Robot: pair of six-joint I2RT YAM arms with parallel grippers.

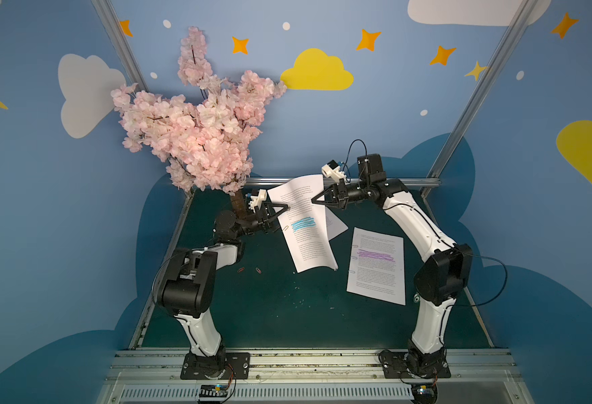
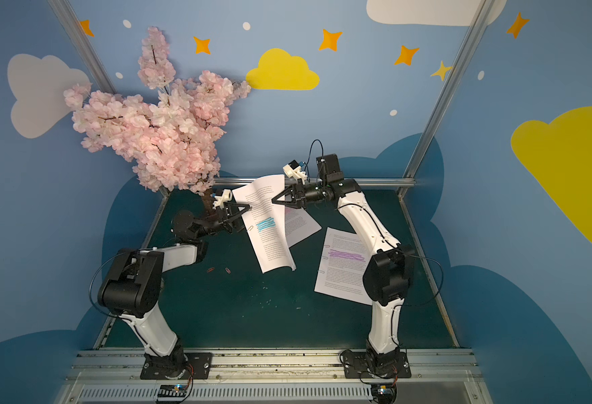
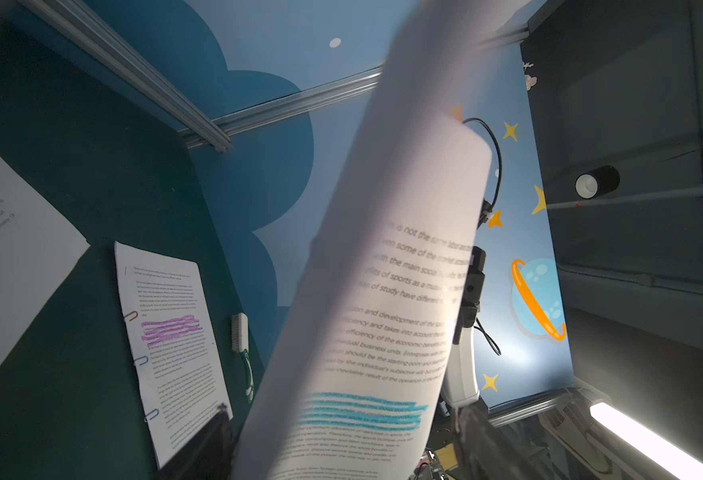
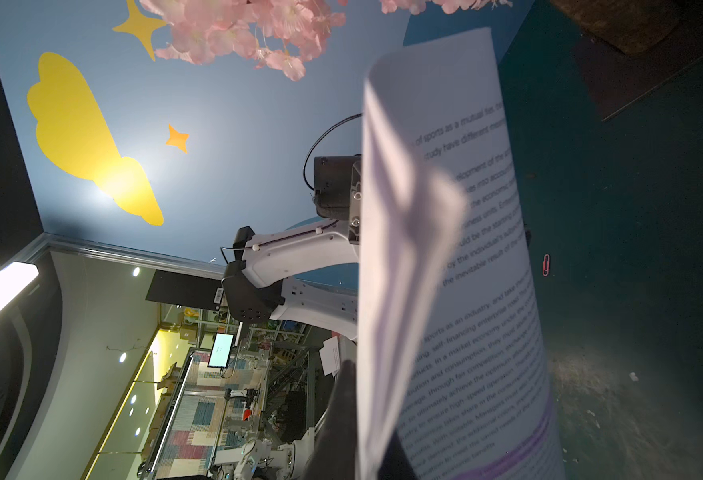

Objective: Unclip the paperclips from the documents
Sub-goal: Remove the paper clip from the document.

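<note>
A document with a blue highlighter band (image 1: 305,227) (image 2: 270,227) hangs tilted above the table between both grippers. My right gripper (image 1: 313,200) (image 4: 366,440) is shut on its right edge. My left gripper (image 1: 286,208) (image 3: 345,424) is open, its fingers (image 3: 212,436) straddling the left edge. A pale paperclip (image 1: 285,228) sits on that edge just below the left gripper. A purple-banded document (image 1: 376,266) (image 3: 175,345) lies flat at the right, with red (image 3: 130,316) and blue (image 3: 141,360) paperclips along its left side. A third document (image 1: 334,224) lies partly hidden under the raised one.
Two loose paperclips, a red one (image 1: 241,269) and a pink one (image 1: 258,270), lie on the green table (image 1: 252,314) left of centre. A pink blossom tree (image 1: 196,122) stands at the back left, close behind the left arm. Small white scraps (image 1: 298,297) dot the mat.
</note>
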